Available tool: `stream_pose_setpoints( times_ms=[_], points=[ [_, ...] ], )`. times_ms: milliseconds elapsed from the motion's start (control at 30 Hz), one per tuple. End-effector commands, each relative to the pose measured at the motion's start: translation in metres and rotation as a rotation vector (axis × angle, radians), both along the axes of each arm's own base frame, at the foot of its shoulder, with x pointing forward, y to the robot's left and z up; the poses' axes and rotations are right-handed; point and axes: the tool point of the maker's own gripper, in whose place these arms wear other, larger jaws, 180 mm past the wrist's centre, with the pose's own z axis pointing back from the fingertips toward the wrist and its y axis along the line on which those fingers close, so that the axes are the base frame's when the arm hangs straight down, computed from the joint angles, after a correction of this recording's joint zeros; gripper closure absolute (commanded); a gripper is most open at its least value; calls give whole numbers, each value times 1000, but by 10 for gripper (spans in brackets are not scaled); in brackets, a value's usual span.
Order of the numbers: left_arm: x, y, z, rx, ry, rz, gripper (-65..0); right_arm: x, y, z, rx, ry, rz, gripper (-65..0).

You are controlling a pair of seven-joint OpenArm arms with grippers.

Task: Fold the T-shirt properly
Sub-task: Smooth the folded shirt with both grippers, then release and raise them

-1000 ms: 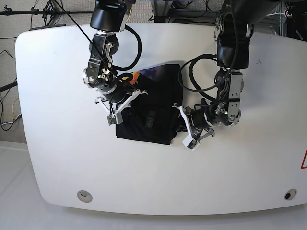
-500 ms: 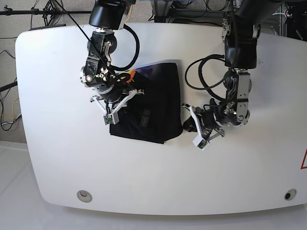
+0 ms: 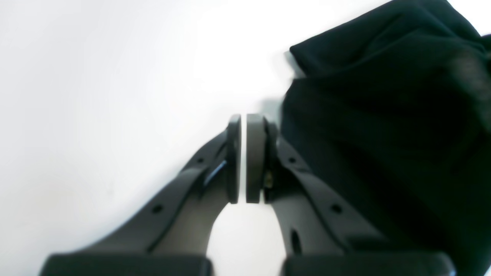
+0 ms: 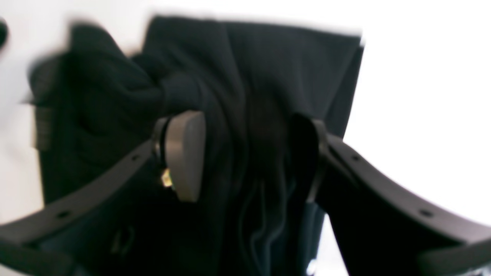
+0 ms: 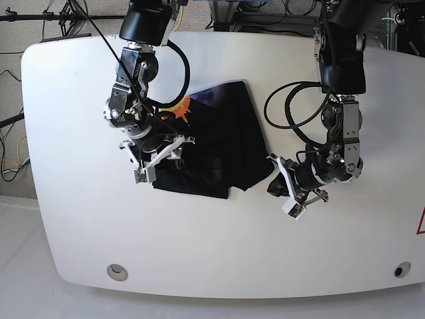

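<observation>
Beside T-shirt (image 5: 219,143), bare white table (image 5: 80,199)

white rounded table (image 5: 80,219), pale floor (image 5: 20,279), cables behind (image 5: 13,153)

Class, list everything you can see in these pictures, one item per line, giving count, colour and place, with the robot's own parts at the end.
T-shirt: one, black with an orange sun-like print at its upper left corner, lying partly folded at the middle of the table.
Table: one, white, with rounded corners, filling most of the base view.
Round fittings: two, set into the table near its front corners.
Cables: several, on the floor past the table's left edge and behind it.
Right gripper: one, black arm with dark fingers, open, astride bunched fabric on the shirt's left side.
Left gripper: one, black arm with dark fingers, shut and holding nothing, just beside the shirt's right edge.
</observation>
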Motion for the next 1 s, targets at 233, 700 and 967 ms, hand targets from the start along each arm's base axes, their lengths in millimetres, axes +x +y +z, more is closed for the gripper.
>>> stream_pose_setpoints(
  times_ms=[233, 700, 967],
  points=[
    [9, 6, 42, 23, -130, -4, -6, 40, -4, 73, -19, -167, 2, -344],
    [-21, 32, 68, 124, -244, -7, -6, 5, -16, 118, -168, -202, 55, -343],
    [-41, 73, 72, 144, -259, 105, -6, -34, 7, 89, -121, -153, 172, -277]
  ],
)
